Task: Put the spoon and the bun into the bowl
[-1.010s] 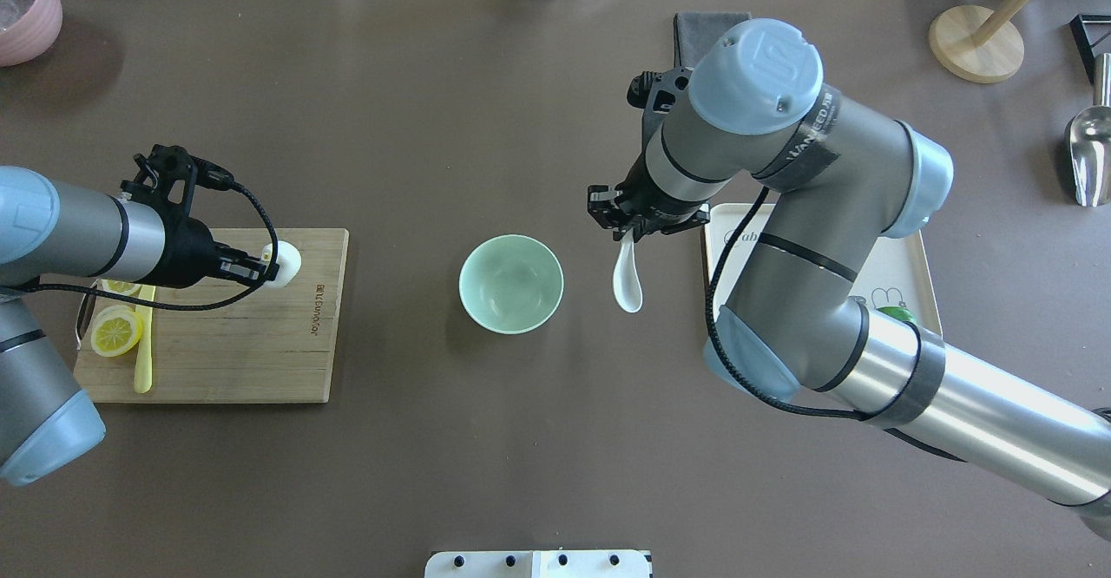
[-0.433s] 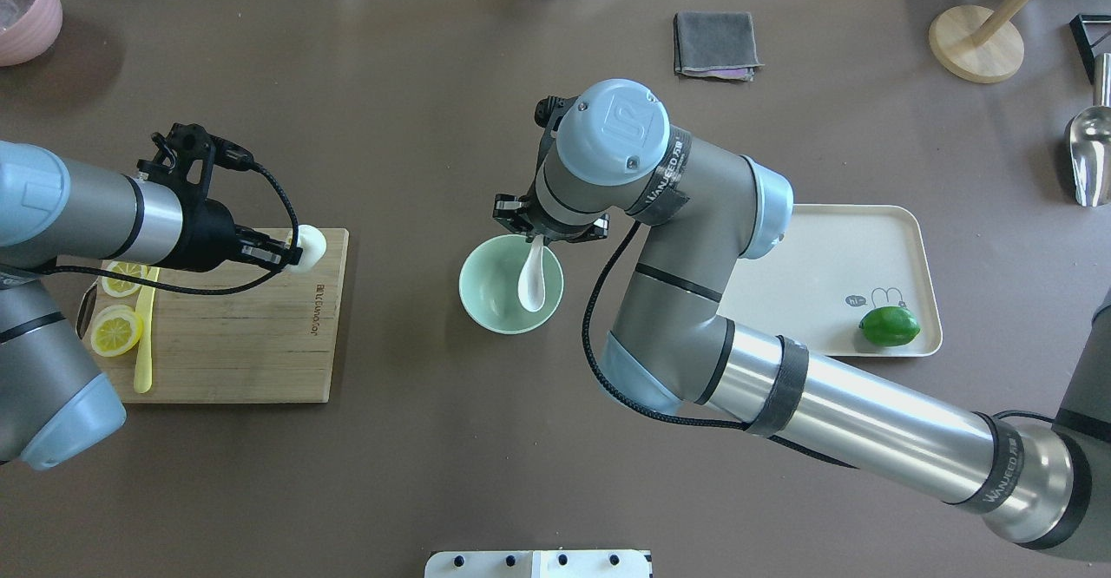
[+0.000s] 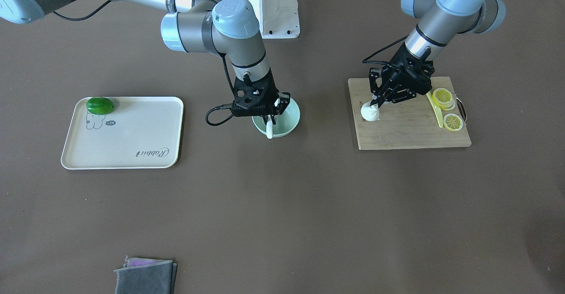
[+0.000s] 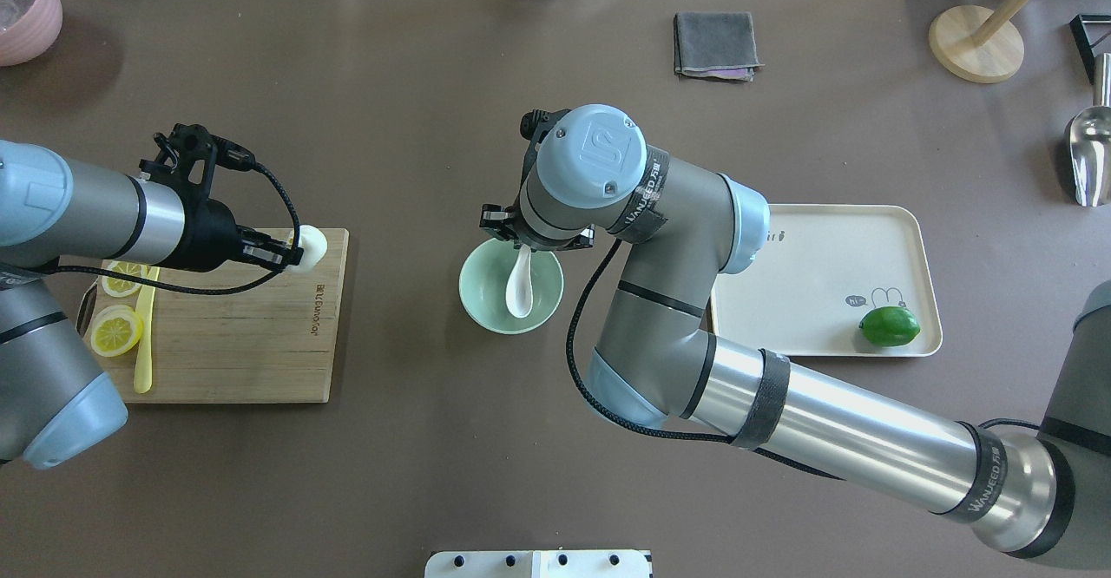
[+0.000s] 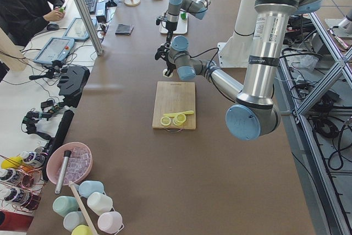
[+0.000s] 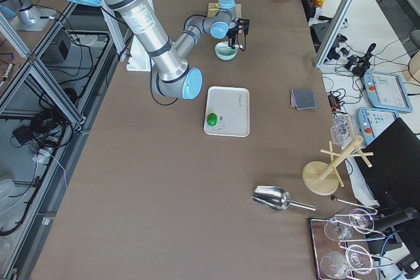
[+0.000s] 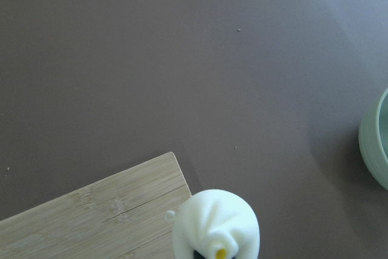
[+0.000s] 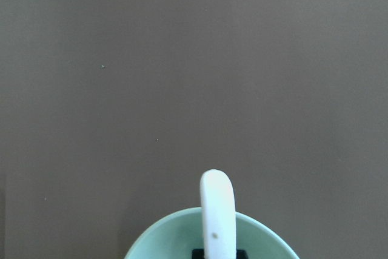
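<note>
Two things are in hand at once. We have the spoon (image 4: 519, 290) hanging scoop-down over the bowl (image 4: 476, 297), its handle pinched in the right gripper (image 4: 526, 248) above the bowl's rim farthest from the robot. Held that way, a release should drop it inside rather than across the rim. We cannot tell whether the scoop touches the bowl's floor. Well apart on the bowl's left, the left gripper (image 4: 293, 253) is closed on the bun (image 4: 312, 245), at the cutting board's (image 4: 243, 344) corner nearest the bowl. We judge it ready to cross once the right arm clears. Lemon slices (image 4: 115, 331) lie at the board's end farthest from the bowl.
</note>
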Robot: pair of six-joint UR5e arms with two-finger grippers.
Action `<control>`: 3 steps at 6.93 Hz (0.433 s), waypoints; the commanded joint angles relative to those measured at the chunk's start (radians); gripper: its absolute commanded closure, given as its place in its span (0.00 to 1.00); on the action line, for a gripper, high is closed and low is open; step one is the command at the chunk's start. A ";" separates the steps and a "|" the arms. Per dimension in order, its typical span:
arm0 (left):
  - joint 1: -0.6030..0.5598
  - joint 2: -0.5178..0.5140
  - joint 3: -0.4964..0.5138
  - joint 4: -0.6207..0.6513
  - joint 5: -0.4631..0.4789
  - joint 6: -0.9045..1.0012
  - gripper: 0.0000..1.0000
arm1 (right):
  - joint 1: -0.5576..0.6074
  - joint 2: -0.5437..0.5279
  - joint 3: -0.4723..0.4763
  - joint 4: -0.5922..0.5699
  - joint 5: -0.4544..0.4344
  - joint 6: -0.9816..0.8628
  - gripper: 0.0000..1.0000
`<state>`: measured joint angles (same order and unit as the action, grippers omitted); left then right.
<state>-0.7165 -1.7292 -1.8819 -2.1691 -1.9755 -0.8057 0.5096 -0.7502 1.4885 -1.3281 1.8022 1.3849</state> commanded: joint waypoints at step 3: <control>0.031 -0.173 0.058 0.017 0.001 -0.191 1.00 | 0.094 0.000 0.013 -0.014 0.076 -0.012 0.00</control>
<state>-0.7021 -1.8394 -1.8398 -2.1630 -1.9750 -0.9258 0.5504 -0.7437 1.4972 -1.3353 1.8201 1.3835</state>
